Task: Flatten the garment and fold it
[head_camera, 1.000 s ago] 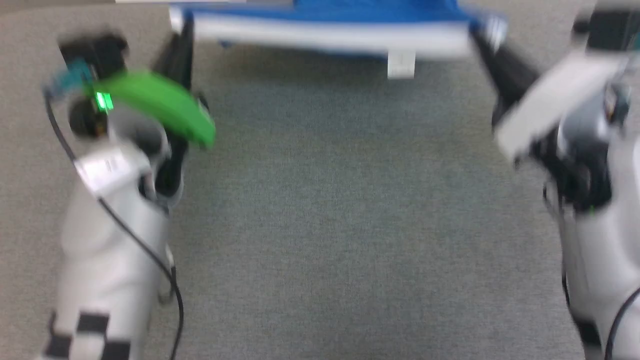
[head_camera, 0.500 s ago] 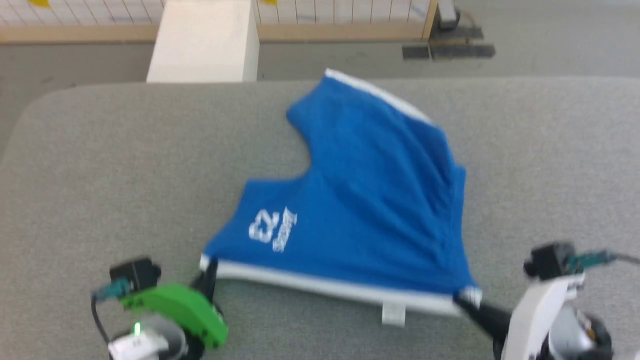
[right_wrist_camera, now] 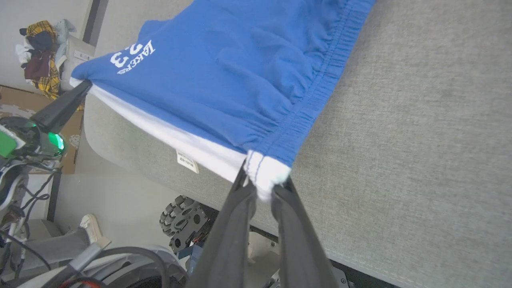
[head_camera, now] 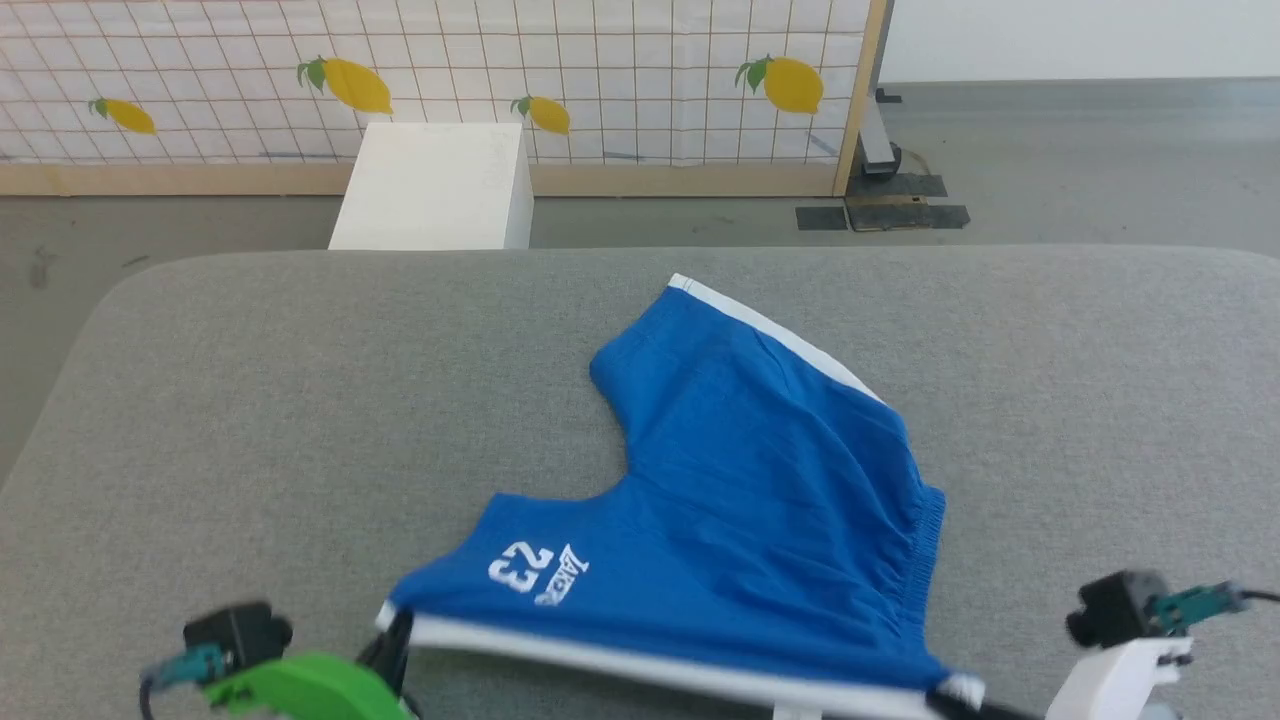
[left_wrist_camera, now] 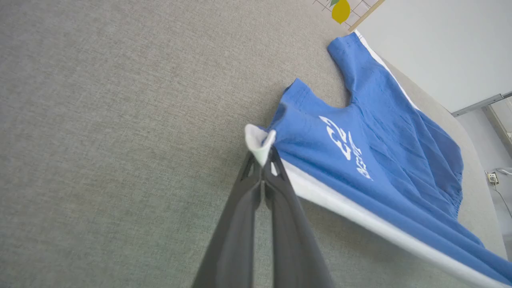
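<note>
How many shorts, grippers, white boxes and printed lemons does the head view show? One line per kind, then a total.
Shorts: 1
Grippers: 2 (left gripper, right gripper)
White boxes: 1
Printed lemons: 4
Total: 8

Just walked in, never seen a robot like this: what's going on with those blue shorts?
The robot is holding the blue shorts by two corners. Its left fingers pinch the leg corner near the "23" print, its right fingers the waistband corner, stretching the white stripe taut between them. The rest lies spread on the grey table, slightly wrinkled, not yet folded.
</note>
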